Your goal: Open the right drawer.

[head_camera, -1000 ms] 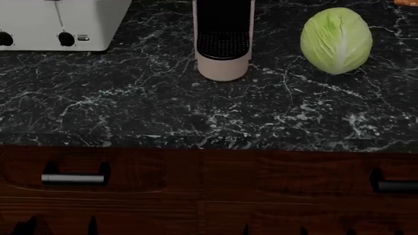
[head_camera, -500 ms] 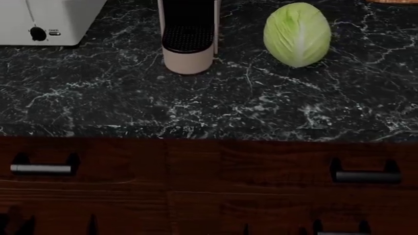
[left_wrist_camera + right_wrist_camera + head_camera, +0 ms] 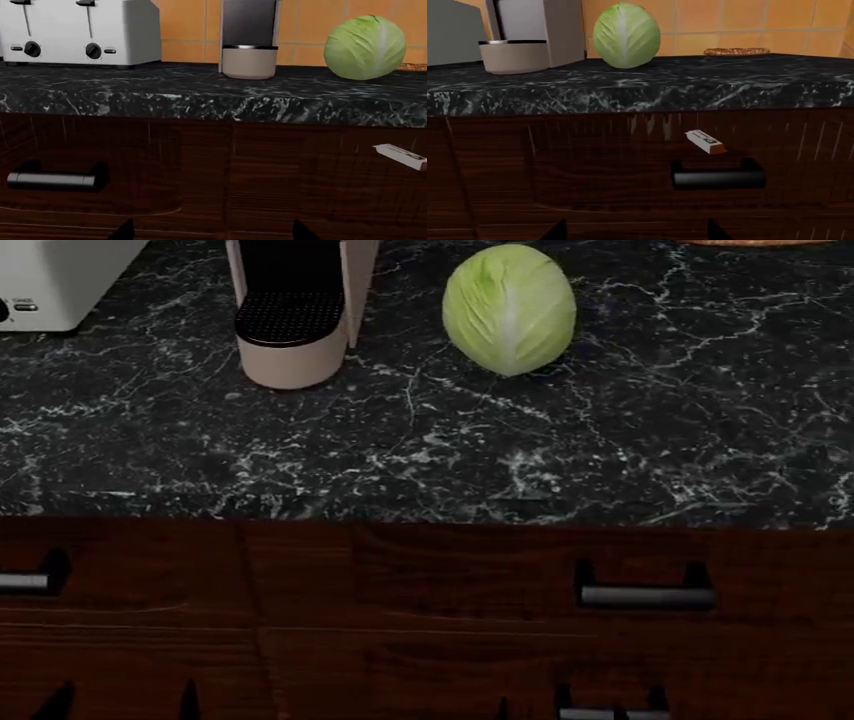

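Facing the cabinet front below a black marbled counter [image 3: 641,470]: right drawer [image 3: 454,575], closed, flush with the neighbouring fronts, directly under the counter edge and below the cabbage [image 3: 510,308]. Dark reddish-brown wood grain, a shallow recessed panel, and one horizontal grey bar handle [image 3: 647,595] on two black posts, set toward the right of the front. Same drawer [image 3: 607,165] and handle [image 3: 717,179] seen straight on from the right wrist, with a small pale tag-like object [image 3: 706,141] just above the bar, identity not clear. Probably stiff and fairly heavy for its width, sliding straight out on runners rather than swinging; hard wood and metal, nothing fragile, though the smooth round bar could slip under a shallow hold. Best taken at the middle of the bar, between the posts, fingers above and below it, then drawn squarely outward to avoid racking. Right claw [image 3: 635,231] with dark fingertips spread apart at the frame edge, holding nothing, apart from the handle. Left claw [image 3: 212,232] likewise spread and unladen, facing the left-hand drawer front below the toaster [image 3: 80,31] and coffee machine [image 3: 249,37]. Pull not yet begun.
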Tool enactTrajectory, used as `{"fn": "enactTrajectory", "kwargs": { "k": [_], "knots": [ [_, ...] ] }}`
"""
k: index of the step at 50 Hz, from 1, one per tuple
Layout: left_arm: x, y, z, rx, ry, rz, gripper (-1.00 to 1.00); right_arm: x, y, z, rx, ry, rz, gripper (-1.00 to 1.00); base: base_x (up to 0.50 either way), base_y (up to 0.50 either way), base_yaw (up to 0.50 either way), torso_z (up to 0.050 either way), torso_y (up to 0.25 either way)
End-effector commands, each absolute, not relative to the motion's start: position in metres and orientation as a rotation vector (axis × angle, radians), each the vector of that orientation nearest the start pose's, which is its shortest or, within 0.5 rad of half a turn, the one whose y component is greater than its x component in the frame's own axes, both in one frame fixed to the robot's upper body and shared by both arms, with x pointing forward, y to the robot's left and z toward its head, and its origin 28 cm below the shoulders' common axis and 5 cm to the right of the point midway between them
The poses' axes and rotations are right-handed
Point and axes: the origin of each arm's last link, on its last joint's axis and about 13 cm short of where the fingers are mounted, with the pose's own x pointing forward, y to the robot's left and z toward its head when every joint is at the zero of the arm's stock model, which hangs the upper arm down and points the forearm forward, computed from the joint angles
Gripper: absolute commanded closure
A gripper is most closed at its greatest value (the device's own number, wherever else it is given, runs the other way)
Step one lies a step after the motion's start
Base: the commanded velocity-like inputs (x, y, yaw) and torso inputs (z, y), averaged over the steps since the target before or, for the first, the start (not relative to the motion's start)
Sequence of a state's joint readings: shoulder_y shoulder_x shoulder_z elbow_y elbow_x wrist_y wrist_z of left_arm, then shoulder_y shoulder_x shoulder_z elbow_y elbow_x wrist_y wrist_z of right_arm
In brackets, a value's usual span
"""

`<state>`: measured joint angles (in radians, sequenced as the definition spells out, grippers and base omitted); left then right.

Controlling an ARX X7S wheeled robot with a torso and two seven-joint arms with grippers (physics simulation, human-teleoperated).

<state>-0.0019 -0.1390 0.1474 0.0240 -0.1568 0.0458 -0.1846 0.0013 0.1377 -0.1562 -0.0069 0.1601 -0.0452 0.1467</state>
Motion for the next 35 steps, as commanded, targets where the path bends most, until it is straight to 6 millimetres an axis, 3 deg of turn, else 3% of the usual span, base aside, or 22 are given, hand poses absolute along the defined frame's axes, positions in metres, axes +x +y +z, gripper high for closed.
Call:
{"fn": "enactTrajectory", "kwargs": {
  "k": [1, 22, 35],
  "knots": [
    [0.2101, 0.2073, 0.0194, -0.026, -0.046, 0.027, -1.0, 0.2089, -0.097, 0.0158, 0.028, -0.029, 0.008, -1.0, 0.0, -0.31, 0.0, 0.0, 0.0],
    [0.2094, 0.2072, 0.0196, -0.028, -0.048, 0.027, -1.0, 0.2092, -0.0972, 0.0148, 0.028, -0.029, 0.009, -1.0, 0.0, -0.3, 0.0, 0.0, 0.0],
    [0.2095, 0.2074, 0.0195, -0.032, -0.044, 0.028, -1.0, 0.2096, -0.0974, 0.0139, 0.025, -0.026, 0.003, -1.0, 0.0, -0.01, 0.0, 0.0, 0.0]
  ]
}}
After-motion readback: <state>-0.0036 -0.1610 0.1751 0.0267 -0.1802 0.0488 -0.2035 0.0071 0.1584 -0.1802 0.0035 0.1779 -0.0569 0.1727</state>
